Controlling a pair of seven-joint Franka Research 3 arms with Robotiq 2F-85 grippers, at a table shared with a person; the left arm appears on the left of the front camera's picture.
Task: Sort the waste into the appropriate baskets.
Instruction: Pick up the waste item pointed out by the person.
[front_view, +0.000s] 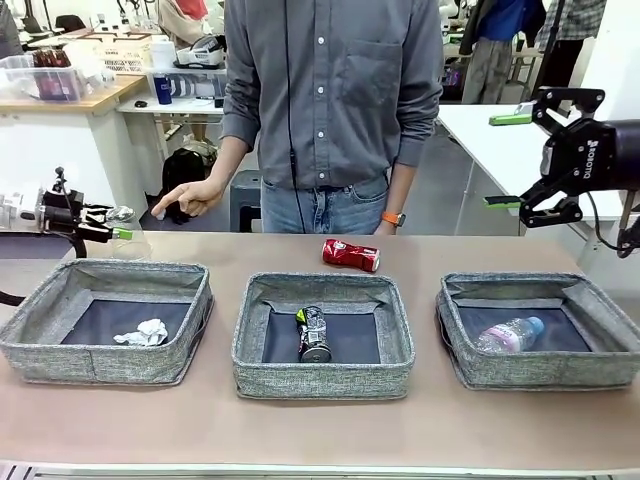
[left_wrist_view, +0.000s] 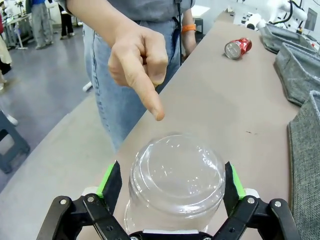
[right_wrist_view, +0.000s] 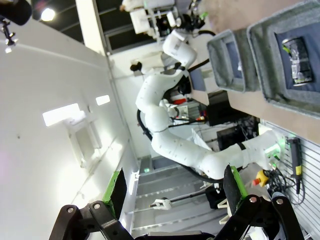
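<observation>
A clear plastic cup (left_wrist_view: 175, 175) lies on the table at the far left, between the fingers of my left gripper (left_wrist_view: 170, 176), which stands open around it; in the front view this gripper (front_view: 112, 224) is at the left edge. A person's hand (left_wrist_view: 140, 65) points down at the cup. A red crushed can (front_view: 351, 255) lies behind the middle basket (front_view: 322, 372). The left basket (front_view: 100, 360) holds crumpled white paper (front_view: 142, 333), the middle one a dark crushed can (front_view: 314, 333), the right basket (front_view: 540, 370) a clear bottle (front_view: 510, 335). My right gripper (front_view: 508, 160) hangs open and empty, high at the right.
The person (front_view: 330, 100) stands at the far edge, behind the middle of the table. The bare tabletop (front_view: 320, 430) runs in front of the baskets. In the right wrist view, the right gripper (right_wrist_view: 175, 182) faces the left arm (right_wrist_view: 170, 115) and the baskets.
</observation>
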